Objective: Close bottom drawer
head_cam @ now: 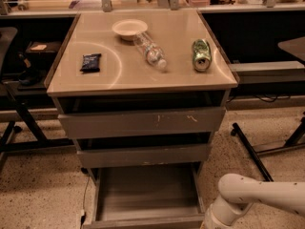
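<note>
The bottom drawer [147, 194] is the narrowest of three grey drawers in the cabinet. It is pulled far out, and its grey streaked floor shows; its front panel [147, 222] lies at the lower edge of the view. My white arm [257, 194] enters from the lower right, with its end just right of the drawer's front right corner. The gripper itself is out of view below the frame.
The medium drawer [143, 155] and the wide scratched top drawer [143, 122] stand slightly open. On the cabinet top [176, 75] lie a bowl [129, 28], a clear bottle [150, 51], a green can [201, 54] and a dark packet [90, 62]. Chair legs [252, 147] stand right.
</note>
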You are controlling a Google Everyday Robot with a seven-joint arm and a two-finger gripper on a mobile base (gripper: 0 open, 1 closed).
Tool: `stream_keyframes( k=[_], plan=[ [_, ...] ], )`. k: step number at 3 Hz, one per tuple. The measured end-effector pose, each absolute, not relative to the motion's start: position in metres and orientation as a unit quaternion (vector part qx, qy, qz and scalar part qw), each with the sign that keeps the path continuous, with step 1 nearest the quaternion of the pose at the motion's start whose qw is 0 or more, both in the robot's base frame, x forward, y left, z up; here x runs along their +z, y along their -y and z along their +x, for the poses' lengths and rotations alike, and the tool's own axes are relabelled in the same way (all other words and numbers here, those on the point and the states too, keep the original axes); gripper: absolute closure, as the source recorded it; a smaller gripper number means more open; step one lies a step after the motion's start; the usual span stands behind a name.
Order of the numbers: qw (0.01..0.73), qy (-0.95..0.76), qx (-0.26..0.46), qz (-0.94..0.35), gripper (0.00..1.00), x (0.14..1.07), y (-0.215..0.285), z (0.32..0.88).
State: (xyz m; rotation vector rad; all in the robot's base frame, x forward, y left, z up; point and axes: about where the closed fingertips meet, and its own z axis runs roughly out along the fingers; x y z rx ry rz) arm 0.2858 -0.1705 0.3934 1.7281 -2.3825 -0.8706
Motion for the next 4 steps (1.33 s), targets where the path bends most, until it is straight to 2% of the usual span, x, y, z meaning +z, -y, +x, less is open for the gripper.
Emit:
stream_keyframes(
  k=[1, 2, 4],
  plan=[
    [0.05, 0.77, -0.313, 0.553, 1.0, 0.369, 0.16, 0.268],
    [0.05, 0.77, -0.313, 0.553, 1.0, 0.369, 0.16, 0.268],
    [0.045, 0.744, -0.342, 0.572, 1.0, 0.293, 0.149, 0.281]
  ],
)
